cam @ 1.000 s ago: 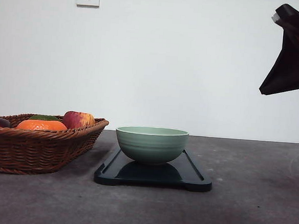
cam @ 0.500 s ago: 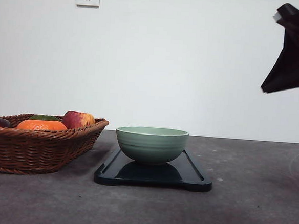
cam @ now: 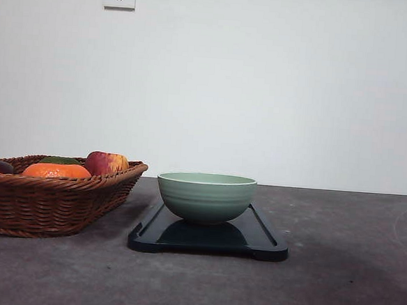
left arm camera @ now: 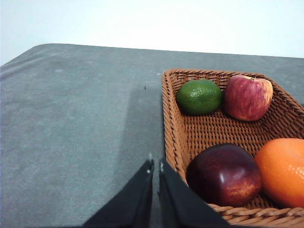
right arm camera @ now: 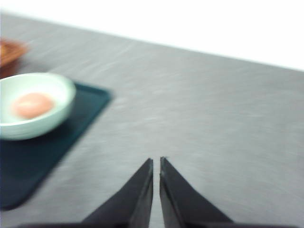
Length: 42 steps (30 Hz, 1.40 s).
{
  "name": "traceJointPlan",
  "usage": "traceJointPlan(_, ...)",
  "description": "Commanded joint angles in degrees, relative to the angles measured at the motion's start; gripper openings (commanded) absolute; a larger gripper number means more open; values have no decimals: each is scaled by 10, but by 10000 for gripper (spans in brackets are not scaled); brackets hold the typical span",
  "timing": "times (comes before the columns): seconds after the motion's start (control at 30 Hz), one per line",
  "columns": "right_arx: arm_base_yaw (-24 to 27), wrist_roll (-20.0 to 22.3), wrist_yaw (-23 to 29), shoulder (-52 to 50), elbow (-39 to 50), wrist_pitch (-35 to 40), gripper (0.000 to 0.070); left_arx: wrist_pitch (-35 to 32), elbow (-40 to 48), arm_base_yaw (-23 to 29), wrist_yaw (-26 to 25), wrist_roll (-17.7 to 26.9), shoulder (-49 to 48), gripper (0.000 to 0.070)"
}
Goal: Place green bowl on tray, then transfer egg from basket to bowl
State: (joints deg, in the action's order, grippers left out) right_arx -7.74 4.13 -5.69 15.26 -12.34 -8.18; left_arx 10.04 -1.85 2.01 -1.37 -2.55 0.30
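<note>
Since the earlier frame the dark right arm has left the front view's upper right; right gripper [right arm camera: 156, 164] jaws together, the egg [right arm camera: 32, 105] lying in the green bowl [cam: 206, 197] on the tray [cam: 262, 235], upper left of them; left gripper [left arm camera: 155, 166] jaws together beside the basket [left arm camera: 176, 137]

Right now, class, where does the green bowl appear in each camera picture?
Front view: green bowl at centre, standing on the tray.
Left wrist view: not in this picture.
Right wrist view: at the left edge, blurred, on the tray.
Shared landmark: the basket, beside the tray.
</note>
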Motion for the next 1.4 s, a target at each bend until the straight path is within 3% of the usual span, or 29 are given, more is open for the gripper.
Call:
traceJointPlan(0.0,9,-8,1,-42,30,24,16,-9,11,1,1,3,-1,13)
traceJointPlan(0.23,39,-31,2,-152,116,53,16,-9,11,1,1,3,-1,13)
traceJointPlan(1.37,42,-32,-1,-150,116,56,16,-9,11,1,1,3,-1,13)
